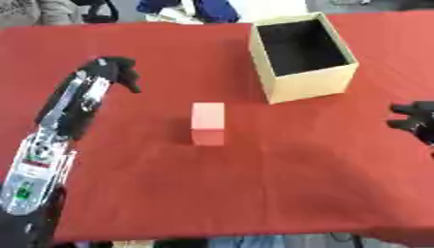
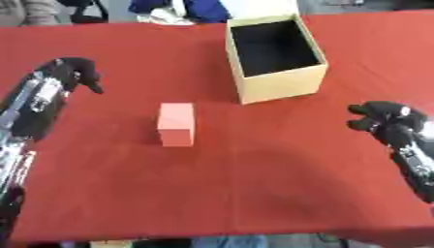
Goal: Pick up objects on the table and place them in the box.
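Standing upright near the middle of the red-covered desk (image 1: 254, 193), a pink block (image 1: 208, 123) has nothing touching it. Toward the far edge and to its right sits an open tan box (image 1: 303, 58), dark inside and holding nothing visible, well apart from the block. At the desk's left side the left hand (image 1: 117, 70) hangs above the cloth with fingers curled downward, holding nothing. Near the right edge the right hand (image 2: 379, 117) shows its fingers bent inward, also holding nothing.
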`<state>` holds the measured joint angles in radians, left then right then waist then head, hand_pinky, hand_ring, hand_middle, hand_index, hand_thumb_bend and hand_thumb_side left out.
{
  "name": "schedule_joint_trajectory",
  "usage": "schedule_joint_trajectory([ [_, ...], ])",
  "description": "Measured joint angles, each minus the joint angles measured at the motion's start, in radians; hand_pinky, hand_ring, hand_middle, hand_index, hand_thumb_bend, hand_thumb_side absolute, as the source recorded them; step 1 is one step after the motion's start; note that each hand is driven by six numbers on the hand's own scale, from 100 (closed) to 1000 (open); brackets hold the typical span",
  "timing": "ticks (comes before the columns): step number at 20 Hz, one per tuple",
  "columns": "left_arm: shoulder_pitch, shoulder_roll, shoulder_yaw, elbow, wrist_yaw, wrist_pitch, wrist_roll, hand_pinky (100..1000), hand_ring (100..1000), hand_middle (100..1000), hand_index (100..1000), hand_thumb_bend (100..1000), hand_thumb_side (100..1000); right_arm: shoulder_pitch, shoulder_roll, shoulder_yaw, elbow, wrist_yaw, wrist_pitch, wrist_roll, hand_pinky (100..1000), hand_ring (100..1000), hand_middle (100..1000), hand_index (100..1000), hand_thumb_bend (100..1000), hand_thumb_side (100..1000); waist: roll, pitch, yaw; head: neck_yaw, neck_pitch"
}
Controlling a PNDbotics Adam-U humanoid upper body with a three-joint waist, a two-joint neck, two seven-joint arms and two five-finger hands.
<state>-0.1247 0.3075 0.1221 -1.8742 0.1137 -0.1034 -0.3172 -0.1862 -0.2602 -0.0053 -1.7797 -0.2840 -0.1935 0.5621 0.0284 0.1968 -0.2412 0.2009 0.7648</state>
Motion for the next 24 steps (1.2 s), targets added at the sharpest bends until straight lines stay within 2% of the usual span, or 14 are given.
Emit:
schedule_joint_trajectory([
  [9, 0.000, 0.000, 0.000, -0.003, 0.000, -0.001, -0.002, 1000, 573, 585, 767, 100, 723, 0.000, 0.000, 0.000, 0.000, 0.000, 0.000, 0.000, 839, 906, 586, 827, 100, 567, 0.001, 0.000, -0.001, 0.000, 0.000],
  [17, -0.003, 0.015, -0.007, -0.017, -0.004, -0.024, -0.025, 1000, 583, 593, 769, 100, 694, 0.000, 0.000, 0.000, 0.000, 0.000, 0.001, 0.001, 839, 906, 581, 826, 100, 567, 0.002, -0.001, -0.004, -0.001, 0.000],
  [21, -0.010, 0.045, -0.019, -0.026, -0.045, -0.041, -0.027, 1000, 604, 607, 773, 105, 654, 0.000, 0.000, 0.000, 0.000, 0.000, 0.001, 0.001, 839, 906, 581, 814, 100, 567, 0.004, -0.005, -0.004, -0.001, 0.000],
  [23, -0.018, 0.062, -0.031, -0.032, -0.078, -0.051, -0.032, 1000, 618, 619, 778, 129, 635, 0.000, 0.000, 0.000, 0.001, 0.000, 0.001, 0.001, 839, 906, 582, 815, 100, 563, 0.006, -0.006, -0.004, -0.001, 0.000],
  [24, -0.020, 0.071, -0.038, -0.036, -0.096, -0.057, -0.035, 1000, 630, 629, 784, 165, 614, 0.000, 0.000, 0.000, 0.001, 0.000, 0.002, 0.001, 839, 906, 581, 816, 100, 533, 0.006, -0.006, -0.005, -0.001, 0.000],
])
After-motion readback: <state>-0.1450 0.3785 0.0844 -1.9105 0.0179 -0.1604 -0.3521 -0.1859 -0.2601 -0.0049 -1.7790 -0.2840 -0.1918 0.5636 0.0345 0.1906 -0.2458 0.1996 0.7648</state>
